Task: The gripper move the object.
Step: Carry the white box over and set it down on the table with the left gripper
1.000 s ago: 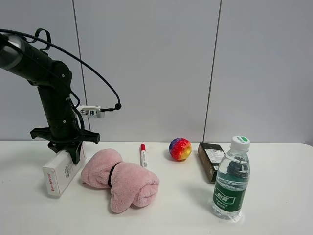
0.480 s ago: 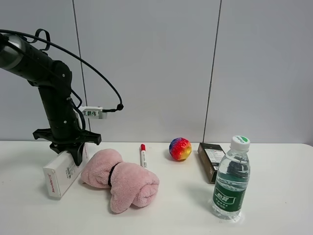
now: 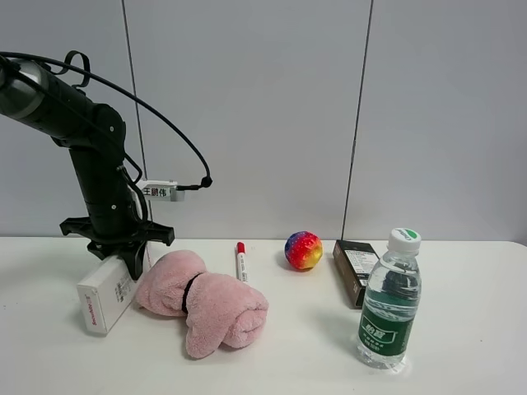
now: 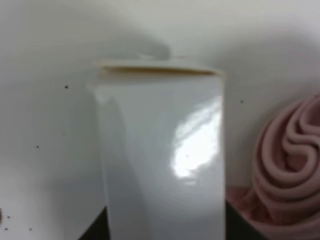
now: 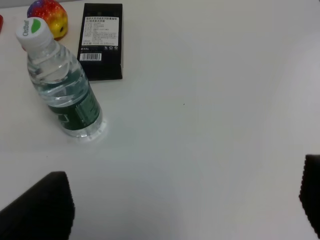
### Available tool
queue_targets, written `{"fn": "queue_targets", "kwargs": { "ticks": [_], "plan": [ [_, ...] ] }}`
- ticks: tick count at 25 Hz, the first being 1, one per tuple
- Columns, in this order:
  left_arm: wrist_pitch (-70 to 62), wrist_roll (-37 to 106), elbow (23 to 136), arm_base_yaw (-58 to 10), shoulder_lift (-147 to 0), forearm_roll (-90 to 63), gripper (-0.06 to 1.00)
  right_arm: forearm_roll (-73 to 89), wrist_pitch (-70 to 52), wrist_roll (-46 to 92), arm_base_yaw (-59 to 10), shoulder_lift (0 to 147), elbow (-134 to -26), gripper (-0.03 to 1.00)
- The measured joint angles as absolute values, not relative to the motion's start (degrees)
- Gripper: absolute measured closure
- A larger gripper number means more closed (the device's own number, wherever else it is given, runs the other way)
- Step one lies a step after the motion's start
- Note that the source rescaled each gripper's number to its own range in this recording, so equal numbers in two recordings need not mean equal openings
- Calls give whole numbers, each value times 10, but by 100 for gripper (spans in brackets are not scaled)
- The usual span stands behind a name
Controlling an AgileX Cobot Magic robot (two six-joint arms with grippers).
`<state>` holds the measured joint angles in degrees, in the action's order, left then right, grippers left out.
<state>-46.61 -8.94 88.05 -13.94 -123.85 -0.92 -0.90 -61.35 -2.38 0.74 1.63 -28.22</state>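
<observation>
The white box (image 3: 105,295) lies on the table (image 3: 461,288) just left of the pink towel (image 3: 206,304), its side close against the towel's roll. My left pincer (image 3: 120,258) stands over the box's far end, up and left of the towel, pinching the box between its two fingers (image 4: 97,232). In my left wrist view the box (image 4: 160,160) fills the middle. Just behind the towel's right part lies a red-capped marker (image 3: 240,262). Farther right of the towel come a rainbow ball (image 3: 303,250), a dark box (image 3: 352,267) and an upright water bottle (image 3: 389,300). My right pincer (image 5: 175,200) is spread wide above bare table, near the bottle.
</observation>
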Motion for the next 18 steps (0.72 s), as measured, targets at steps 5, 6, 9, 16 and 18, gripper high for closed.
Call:
{"fn": "queue_targets", "kwargs": {
  "ticks": [5,6,9,16,18],
  "plan": [
    [-466,-93,880,-139,-1239,0,88,-9,-614,-24,7,16,-282,-3],
    [-465,-95,880,-139,-1239,0,88,-9,-614,-24,7,16,-282,-3],
    [-460,-98,880,-139,-1239,0,84,-9,-614,-24,7,16,-282,-3],
    [-468,-99,880,-139,-1239,0,28,-9,-614,-24,7,16,-282,-3],
    [-480,-99,880,-139,-1239,0,20,-9,-614,-24,7,16,-282,-3]
  ]
}}
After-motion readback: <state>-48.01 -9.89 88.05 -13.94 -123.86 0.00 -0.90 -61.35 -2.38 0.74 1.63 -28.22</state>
